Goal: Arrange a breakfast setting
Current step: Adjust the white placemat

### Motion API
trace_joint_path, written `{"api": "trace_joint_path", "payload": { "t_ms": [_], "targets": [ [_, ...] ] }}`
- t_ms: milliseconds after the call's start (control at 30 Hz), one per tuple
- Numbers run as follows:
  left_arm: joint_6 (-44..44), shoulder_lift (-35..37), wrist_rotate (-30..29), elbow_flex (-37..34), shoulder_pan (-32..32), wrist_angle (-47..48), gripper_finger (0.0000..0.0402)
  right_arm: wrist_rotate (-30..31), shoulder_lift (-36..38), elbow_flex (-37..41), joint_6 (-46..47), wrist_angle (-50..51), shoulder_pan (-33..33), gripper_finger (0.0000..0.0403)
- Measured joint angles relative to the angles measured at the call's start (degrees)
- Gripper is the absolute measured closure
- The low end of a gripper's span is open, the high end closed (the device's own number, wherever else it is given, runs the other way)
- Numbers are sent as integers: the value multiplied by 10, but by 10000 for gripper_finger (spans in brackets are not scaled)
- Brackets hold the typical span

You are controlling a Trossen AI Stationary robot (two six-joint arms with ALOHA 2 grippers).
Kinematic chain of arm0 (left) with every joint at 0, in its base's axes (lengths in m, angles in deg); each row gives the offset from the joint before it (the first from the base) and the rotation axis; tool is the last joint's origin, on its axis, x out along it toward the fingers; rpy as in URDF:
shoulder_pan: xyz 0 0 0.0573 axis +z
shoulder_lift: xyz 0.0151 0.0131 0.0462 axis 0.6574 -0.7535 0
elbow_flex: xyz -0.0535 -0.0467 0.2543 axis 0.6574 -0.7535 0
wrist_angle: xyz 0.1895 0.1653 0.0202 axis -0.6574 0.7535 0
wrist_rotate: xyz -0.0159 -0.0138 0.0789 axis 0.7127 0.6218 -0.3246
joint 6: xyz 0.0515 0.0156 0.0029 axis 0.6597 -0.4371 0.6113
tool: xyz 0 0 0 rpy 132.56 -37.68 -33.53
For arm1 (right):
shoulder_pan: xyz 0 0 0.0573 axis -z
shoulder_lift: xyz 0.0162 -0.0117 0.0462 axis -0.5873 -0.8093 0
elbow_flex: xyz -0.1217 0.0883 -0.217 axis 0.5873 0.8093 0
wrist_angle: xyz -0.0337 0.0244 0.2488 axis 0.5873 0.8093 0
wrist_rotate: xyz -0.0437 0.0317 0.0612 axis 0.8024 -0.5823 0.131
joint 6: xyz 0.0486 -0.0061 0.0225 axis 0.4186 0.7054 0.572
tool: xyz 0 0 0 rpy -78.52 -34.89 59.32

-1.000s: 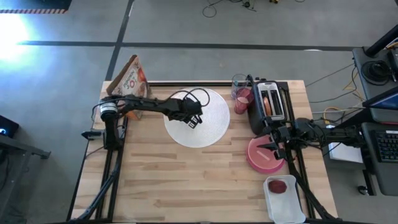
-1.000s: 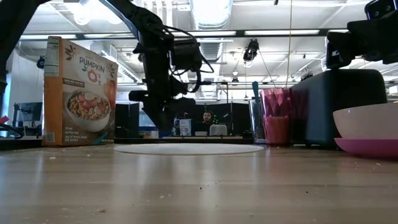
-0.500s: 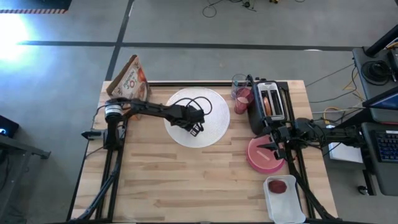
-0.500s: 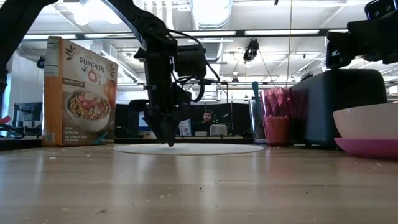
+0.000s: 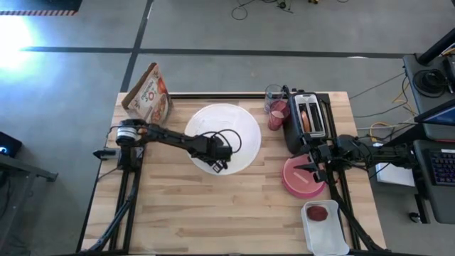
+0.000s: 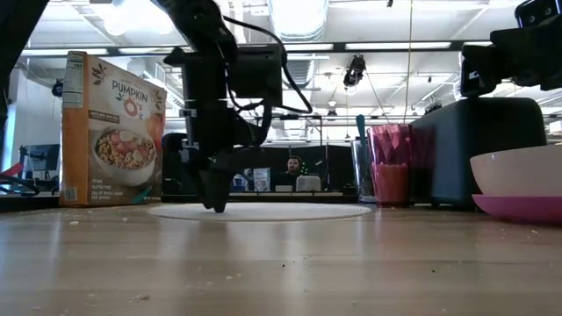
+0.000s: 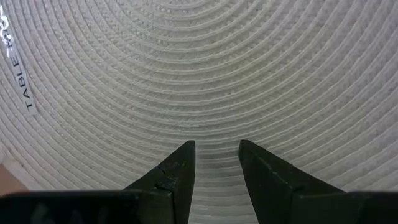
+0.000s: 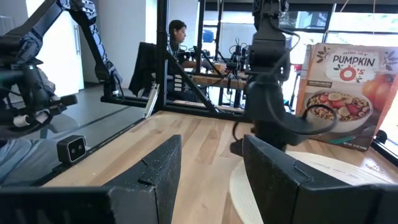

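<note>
Pressing down on the large white round disc [image 5: 224, 135] at the table's far middle, the left gripper [image 5: 217, 163] has its jaws parted, holding nothing, seemingly. The right gripper [image 5: 313, 166] hovers open over the translucent peach bowl [image 5: 302, 173] and small magenta plate [image 5: 290, 187]; everything else remains unplaced.
</note>
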Motion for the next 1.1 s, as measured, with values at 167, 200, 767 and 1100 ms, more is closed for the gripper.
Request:
{"api": "trace_joint_path", "payload": {
  "t_ms": [167, 200, 767, 1100],
  "targets": [
    [-22, 14, 31, 2, -25, 28, 286, 0, 0, 0, 0, 0, 0, 241],
    [-23, 18, 41, 2, -29, 34, 286, 0, 0, 0, 0, 0, 0, 241],
    [23, 78, -108, 38, -42, -9, 286, 0, 0, 0, 0, 0, 0, 241],
    [19, 13, -137, 37, -37, -38, 286, 0, 0, 0, 0, 0, 0, 241]
  ]
}}
